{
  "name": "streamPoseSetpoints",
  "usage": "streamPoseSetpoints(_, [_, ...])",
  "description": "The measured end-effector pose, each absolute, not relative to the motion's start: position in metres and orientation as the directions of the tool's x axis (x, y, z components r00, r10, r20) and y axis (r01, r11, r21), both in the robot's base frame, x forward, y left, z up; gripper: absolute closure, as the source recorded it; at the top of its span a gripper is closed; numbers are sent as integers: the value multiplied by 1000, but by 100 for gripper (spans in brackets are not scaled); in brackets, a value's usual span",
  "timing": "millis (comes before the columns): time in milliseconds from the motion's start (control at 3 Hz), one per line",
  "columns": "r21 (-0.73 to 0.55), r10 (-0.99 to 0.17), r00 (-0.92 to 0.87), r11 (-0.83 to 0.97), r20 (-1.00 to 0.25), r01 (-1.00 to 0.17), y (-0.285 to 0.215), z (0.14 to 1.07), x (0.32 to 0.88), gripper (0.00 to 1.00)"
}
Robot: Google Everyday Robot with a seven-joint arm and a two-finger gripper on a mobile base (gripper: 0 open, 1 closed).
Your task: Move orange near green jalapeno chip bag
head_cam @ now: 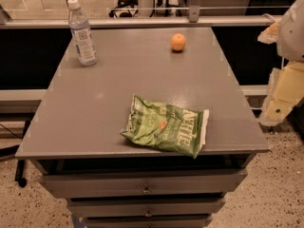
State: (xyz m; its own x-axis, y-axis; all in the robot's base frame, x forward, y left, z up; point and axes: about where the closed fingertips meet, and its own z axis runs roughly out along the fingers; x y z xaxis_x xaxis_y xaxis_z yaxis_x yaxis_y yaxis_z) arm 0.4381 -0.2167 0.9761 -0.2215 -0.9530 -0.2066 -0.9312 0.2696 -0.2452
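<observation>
The hand (281,101) hangs at the view's right edge (pale arm (292,30) above).

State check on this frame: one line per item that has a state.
Small round orange fruit: resting far on the grey metal tabletop, apart from the bag.
Crinkled light-green foil chip bag: lying flat near the front edge.
Clear plastic water bottle: upright, cap on, far left.
Gripper: off the table's right side, touching none.

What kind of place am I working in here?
Probably an office or lab: a grey drawer cabinet, speckled floor, a chair base behind a glass railing. The gripper hangs beyond the cabinet's right edge.
</observation>
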Motion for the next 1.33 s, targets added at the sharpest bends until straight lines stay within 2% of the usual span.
streamPoseSetpoints(333, [-258, -951, -218, 272, -218, -927, -216, 977, 441, 0])
streamPoseSetpoints(667, [-274, -929, -221, 305, -297, -912, -214, 964, 472, 0])
streamPoseSetpoints(1333, [-303, -802, -208, 432, -560, -850, -191, 935, 602, 0])
